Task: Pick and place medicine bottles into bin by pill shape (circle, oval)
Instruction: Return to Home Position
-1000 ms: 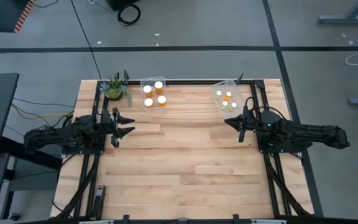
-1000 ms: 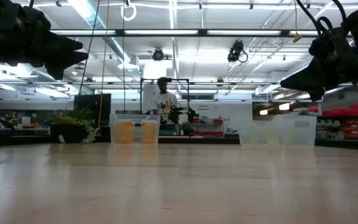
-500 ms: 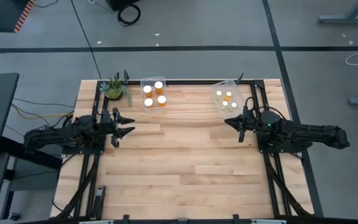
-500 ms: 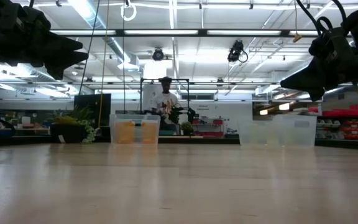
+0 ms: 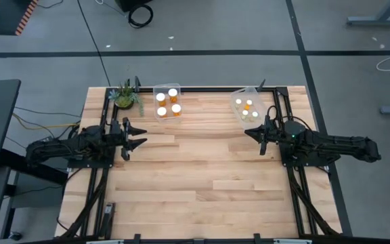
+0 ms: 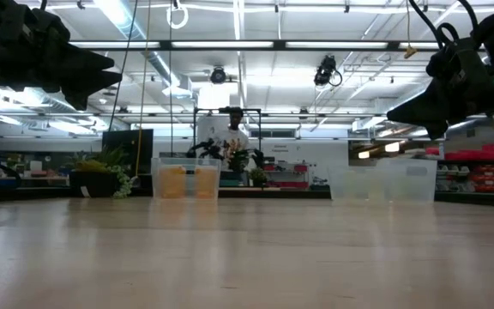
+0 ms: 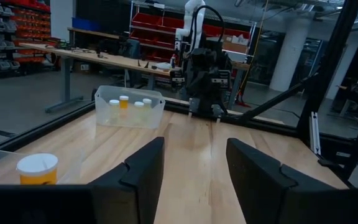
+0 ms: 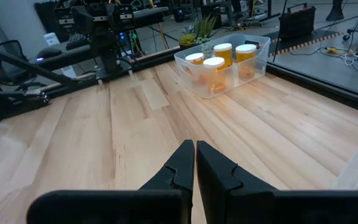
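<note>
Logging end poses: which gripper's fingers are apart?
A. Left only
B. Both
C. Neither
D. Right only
A: its own wrist view shows the left gripper with a wide gap between its fingers, while the right gripper has its two pressed together with nothing between them.

**Workshop table under bright lights**

A pale wooden table (image 5: pixel 195 183) ringed by a black metal frame (image 5: pixel 208 88) stands on a grey floor crossed by dark tape lines (image 5: pixel 181 53). A small potted plant (image 5: pixel 125 95) sits at its far left corner. A coil of black cable (image 5: pixel 140 15) lies on the floor beyond. A person (image 6: pixel 230 133) stands under strip lights (image 6: pixel 238 45) in the room behind.
</note>
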